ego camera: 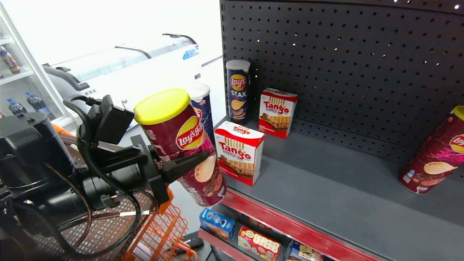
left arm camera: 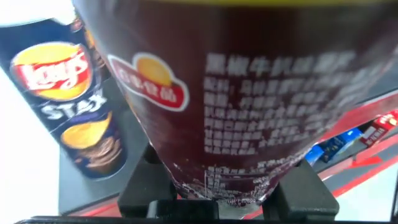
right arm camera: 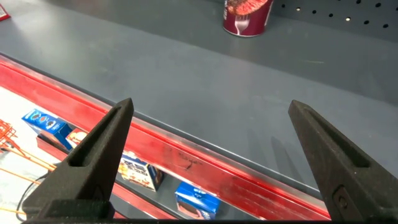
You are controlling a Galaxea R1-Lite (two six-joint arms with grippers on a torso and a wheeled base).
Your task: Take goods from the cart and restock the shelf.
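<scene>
My left gripper (ego camera: 186, 161) is shut on a maroon chips can with a yellow lid (ego camera: 177, 141), held tilted in the air off the left end of the grey shelf (ego camera: 326, 188), above the orange cart (ego camera: 163, 232). In the left wrist view the can (left arm camera: 249, 106) sits between the fingers (left arm camera: 149, 196), with a blue chips can (left arm camera: 68, 106) behind it. My right gripper (right arm camera: 214, 162) hangs open with nothing in it over the shelf's red front edge (right arm camera: 186, 149). Farther back on the shelf stands a second maroon can (right arm camera: 245, 15).
On the shelf's left part stand two blue chips cans (ego camera: 238, 90) and two wafer boxes (ego camera: 239, 152); the second maroon can (ego camera: 435, 156) stands at the right. A black pegboard (ego camera: 344, 65) backs the shelf. Boxes (ego camera: 217, 223) fill the lower shelf. A white freezer (ego camera: 137, 69) stands behind.
</scene>
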